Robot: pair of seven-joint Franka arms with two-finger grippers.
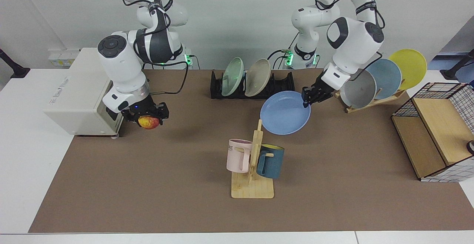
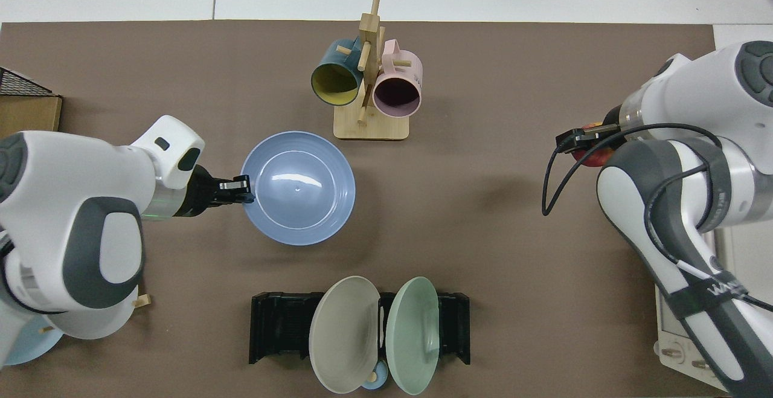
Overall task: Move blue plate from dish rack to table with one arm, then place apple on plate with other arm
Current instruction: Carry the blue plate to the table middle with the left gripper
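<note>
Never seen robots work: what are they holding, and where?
Left gripper pinches the blue plate by its rim; right gripper clasps the apple by its sides.

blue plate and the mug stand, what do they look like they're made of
Blue plate, held at its rim by the left end effector: probably plastic or melamine, perhaps glazed ceramic. The colour is even and smooth, and the top view shows soft glare streaks, so it looks semi-gloss.

Mug stand: unfinished light wood, possibly bamboo, given its pale tan colour, flat slab base and peg arms.
</note>
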